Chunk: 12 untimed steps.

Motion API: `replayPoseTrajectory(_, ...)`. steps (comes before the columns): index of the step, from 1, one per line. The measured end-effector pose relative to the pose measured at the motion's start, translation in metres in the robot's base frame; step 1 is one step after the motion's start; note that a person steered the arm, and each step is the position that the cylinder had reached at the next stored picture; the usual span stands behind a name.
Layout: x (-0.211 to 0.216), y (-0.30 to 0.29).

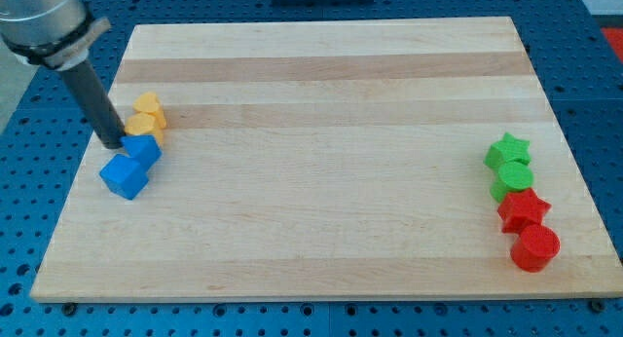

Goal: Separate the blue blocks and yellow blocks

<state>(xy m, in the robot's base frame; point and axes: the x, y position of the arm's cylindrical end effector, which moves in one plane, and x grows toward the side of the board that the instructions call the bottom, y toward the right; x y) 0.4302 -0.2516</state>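
Observation:
Near the view's left edge of the wooden board (321, 152), two yellow blocks, the upper one (149, 107) and the lower one (145, 127), sit stacked in a line. Directly below them are two blue blocks, one (143, 150) touching the lower yellow block and a blue cube (124, 176) at its lower left. My tip (113, 144) is at the left side of the upper blue block, right by the lower yellow block. The rod slants up to the view's upper left.
At the view's right edge stand a green star (507, 150), a green block (512, 178), a red star (524, 209) and a red cylinder (534, 247) in a column. The blue perforated table surrounds the board.

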Motion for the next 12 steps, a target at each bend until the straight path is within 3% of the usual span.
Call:
replayPoseTrajectory(3, -0.018, 0.046)
replayPoseTrajectory(4, 0.008, 0.065)
replayPoseTrajectory(7, 0.009, 0.025)
replayPoseTrajectory(12, 0.072, 0.019)
